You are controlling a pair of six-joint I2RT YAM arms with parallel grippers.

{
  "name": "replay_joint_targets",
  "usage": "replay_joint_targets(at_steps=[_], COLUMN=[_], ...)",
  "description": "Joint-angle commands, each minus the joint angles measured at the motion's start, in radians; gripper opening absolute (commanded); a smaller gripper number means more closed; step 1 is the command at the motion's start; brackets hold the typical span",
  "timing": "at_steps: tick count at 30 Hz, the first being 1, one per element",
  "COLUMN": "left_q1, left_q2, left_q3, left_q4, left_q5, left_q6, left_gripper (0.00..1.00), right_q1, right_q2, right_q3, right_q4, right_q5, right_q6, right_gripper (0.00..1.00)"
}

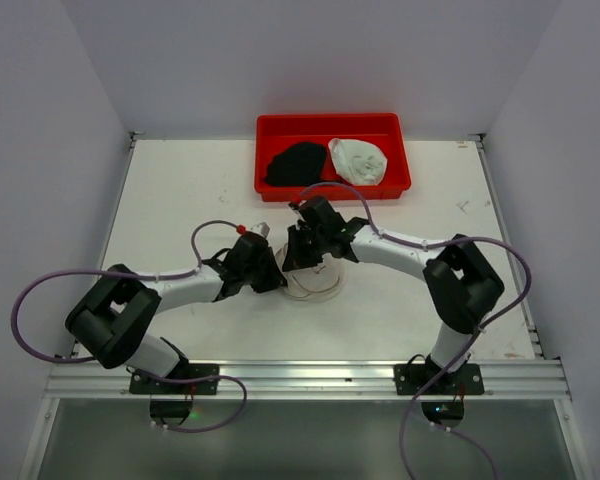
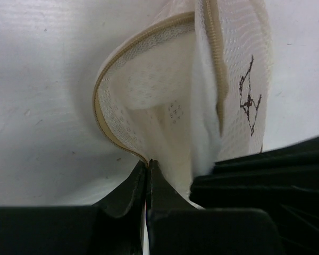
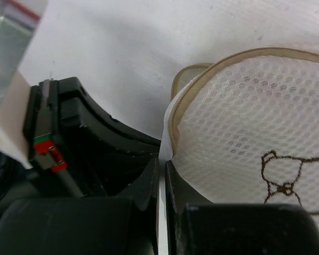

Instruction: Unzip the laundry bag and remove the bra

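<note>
The laundry bag, round whitish mesh with a beige zipper band, sits at mid-table between both grippers. In the left wrist view the laundry bag gapes open and shows a white inside. My left gripper is shut on its zipper edge. My right gripper is shut on a white fabric edge of the laundry bag, beside the printed figure. From above, the left gripper and right gripper meet at the bag's left side. A black cloth lies in the red tray.
The red tray stands at the table's back middle and also holds a crumpled white cloth. White walls close off the left, right and back. A metal rail runs along the near edge by the arm bases.
</note>
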Motion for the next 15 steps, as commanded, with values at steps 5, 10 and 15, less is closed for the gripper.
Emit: replay_joint_targets(at_steps=[5, 10, 15], left_q1=[-0.004, 0.007, 0.017], left_q2=[-0.049, -0.129, -0.233], left_q3=[-0.103, -0.152, -0.148], left_q4=[0.072, 0.036, -0.067], left_q5=[-0.015, -0.065, -0.093], left_q6=[-0.040, -0.045, -0.016], left_gripper=[0.04, 0.18, 0.30], right_q1=[0.005, 0.005, 0.005], right_q2=[0.097, 0.086, -0.007], right_q3=[-0.083, -0.087, -0.048], right_q4=[0.194, 0.209, 0.159], right_q5=[-0.147, -0.187, -0.170], right_q6=[0.098, 0.100, 0.063], right_gripper=[0.11, 0.24, 0.46])
